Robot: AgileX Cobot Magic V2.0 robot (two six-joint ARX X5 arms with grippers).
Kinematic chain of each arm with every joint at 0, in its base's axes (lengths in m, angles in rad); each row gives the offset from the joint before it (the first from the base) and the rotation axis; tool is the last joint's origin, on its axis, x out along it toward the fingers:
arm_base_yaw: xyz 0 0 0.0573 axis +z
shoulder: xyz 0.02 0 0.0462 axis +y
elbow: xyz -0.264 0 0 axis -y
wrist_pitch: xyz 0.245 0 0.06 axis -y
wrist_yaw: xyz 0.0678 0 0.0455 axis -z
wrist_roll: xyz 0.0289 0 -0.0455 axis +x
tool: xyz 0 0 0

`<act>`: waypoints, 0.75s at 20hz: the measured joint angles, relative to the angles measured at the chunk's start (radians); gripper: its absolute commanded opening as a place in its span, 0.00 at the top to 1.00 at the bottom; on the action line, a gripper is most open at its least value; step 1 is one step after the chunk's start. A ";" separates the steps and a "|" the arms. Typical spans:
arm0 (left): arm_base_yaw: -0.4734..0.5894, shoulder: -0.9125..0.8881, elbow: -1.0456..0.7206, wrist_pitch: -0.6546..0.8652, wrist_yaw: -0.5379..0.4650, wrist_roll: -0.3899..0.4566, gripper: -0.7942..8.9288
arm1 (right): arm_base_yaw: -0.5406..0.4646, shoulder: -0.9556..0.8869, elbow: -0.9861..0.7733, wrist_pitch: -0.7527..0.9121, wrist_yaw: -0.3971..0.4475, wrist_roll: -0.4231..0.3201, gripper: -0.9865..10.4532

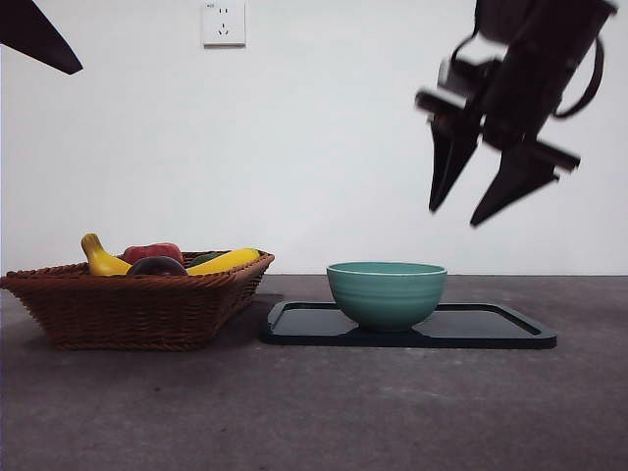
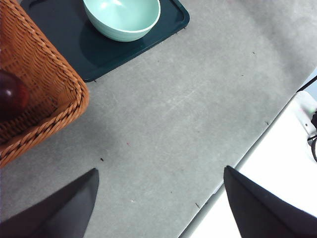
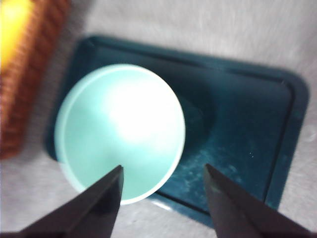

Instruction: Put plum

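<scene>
The plum (image 1: 156,266) is a dark maroon fruit lying in the wicker basket (image 1: 128,309) at the left, beside yellow bananas (image 1: 224,260) and a red fruit (image 1: 152,251). The left wrist view shows the plum (image 2: 10,95) inside the basket's corner (image 2: 54,84). My right gripper (image 1: 454,216) hangs open and empty high above the right side of the tray. In its own view, the right gripper (image 3: 163,173) looks down over the bowl's rim (image 3: 121,131). My left gripper (image 2: 160,170) is open over bare table; in the front view it is only a black tip (image 1: 39,39) at the top left.
A teal bowl (image 1: 386,292) stands on the left part of a dark tray (image 1: 491,329), right of the basket. The grey table (image 2: 188,114) ends at a white edge (image 2: 277,163) near the left gripper.
</scene>
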 measured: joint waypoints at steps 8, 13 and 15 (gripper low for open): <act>0.000 0.000 0.000 0.000 0.000 0.000 0.50 | 0.028 0.150 0.000 0.092 0.023 -0.005 0.70; 0.000 0.000 0.000 0.000 0.000 0.000 0.50 | 0.045 0.175 0.000 0.121 0.078 -0.006 0.88; 0.000 0.000 0.000 0.000 0.000 0.000 0.50 | 0.045 0.175 0.000 0.132 0.079 -0.008 0.91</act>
